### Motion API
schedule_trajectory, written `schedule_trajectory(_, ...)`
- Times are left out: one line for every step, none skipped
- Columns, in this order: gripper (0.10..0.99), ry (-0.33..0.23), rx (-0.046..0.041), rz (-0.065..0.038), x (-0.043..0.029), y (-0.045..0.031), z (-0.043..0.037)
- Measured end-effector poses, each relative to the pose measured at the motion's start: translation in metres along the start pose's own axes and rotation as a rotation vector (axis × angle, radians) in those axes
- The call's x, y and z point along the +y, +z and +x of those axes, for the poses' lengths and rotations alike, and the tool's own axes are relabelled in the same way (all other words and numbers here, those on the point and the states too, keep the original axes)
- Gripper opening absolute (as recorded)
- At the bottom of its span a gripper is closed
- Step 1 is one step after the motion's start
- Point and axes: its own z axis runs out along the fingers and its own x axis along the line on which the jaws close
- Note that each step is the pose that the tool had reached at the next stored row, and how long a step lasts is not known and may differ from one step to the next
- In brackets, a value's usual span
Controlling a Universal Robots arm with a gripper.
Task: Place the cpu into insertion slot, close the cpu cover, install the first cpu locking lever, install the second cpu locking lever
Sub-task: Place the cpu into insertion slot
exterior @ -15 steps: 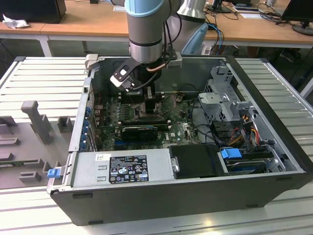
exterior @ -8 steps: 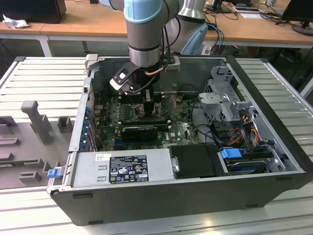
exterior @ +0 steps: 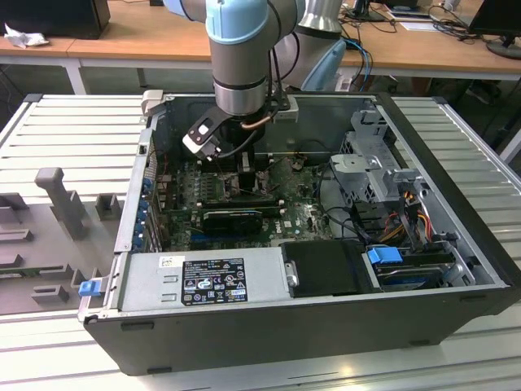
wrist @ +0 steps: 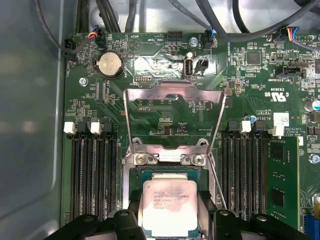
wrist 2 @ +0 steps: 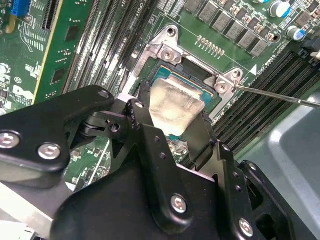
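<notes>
My black two-fingered metal gripper [wrist: 170, 216] reaches down inside the open dark metal computer case [exterior: 269, 330], which lies on the pale slatted metal table [exterior: 73, 122]. Between my fingers [wrist 2: 202, 137] sits the flat square tan-grey metal cpu [wrist: 170, 202], one finger against each of two opposite edges. It is directly over the square black-framed insertion slot [wrist: 165, 173] in the green motherboard [wrist: 240, 100].

The thin silvery metal-frame cpu cover [wrist: 172, 90] stands tilted up from one edge of the slot. A thin steel locking lever [wrist 2: 280, 96] runs out from a corner of the slot. Long black memory slots [wrist: 92, 180] flank the slot on both sides.

In the exterior view, the boxy grey metal power supply [exterior: 203, 281] lies in front of the motherboard, and the grey metal drive cage [exterior: 366, 155] is on the exterior view's right.
</notes>
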Motion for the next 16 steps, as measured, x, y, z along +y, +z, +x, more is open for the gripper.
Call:
schedule_trajectory(0.525, 0.000, -0.0001, 0.000, 0.0000, 0.0000, 0.0000)
schedule_trajectory(0.525, 0.000, 0.0001, 0.000, 0.0000, 0.0001, 0.0000)
schedule_trajectory(0.525, 0.000, 0.0001, 0.000, 0.0000, 0.0002, 0.0000)
schedule_trajectory(0.541, 0.000, 0.0001, 0.000, 0.0000, 0.0002, 0.0000)
schedule_trajectory(0.604, 0.000, 0.0002, 0.000, 0.0000, 0.0003, 0.0000)
schedule_trajectory(0.604, 0.000, 0.0001, 0.000, 0.0000, 0.0003, 0.0000)
schedule_trajectory(0.604, 0.000, 0.0002, 0.000, 0.0000, 0.0001, 0.0000)
schedule_trajectory(0.604, 0.000, 0.0001, 0.000, 0.0001, -0.0008, 0.0000)
schedule_trajectory(0.604, 0.000, 0.0002, 0.000, 0.0002, -0.0020, 0.0001)
schedule_trajectory(0.604, 0.000, 0.0003, 0.000, 0.0004, -0.0050, 0.0001)
schedule_trajectory(0.604, 0.000, 0.0002, 0.000, 0.0005, -0.0068, 0.0002)
schedule_trajectory(0.592, 0.000, 0.0001, 0.000, 0.0007, -0.0090, 0.0002)
schedule_trajectory(0.525, 0.000, 0.0000, 0.000, 0.0009, -0.0113, 0.0002)
schedule_trajectory(0.459, 0.000, -0.0002, 0.000, 0.0009, -0.0120, 0.0002)
schedule_trajectory(0.459, 0.000, -0.0004, 0.000, 0.0010, -0.0125, 0.0003)
schedule_trajectory(0.341, 0.000, -0.0005, 0.000, 0.0011, -0.0130, 0.0003)
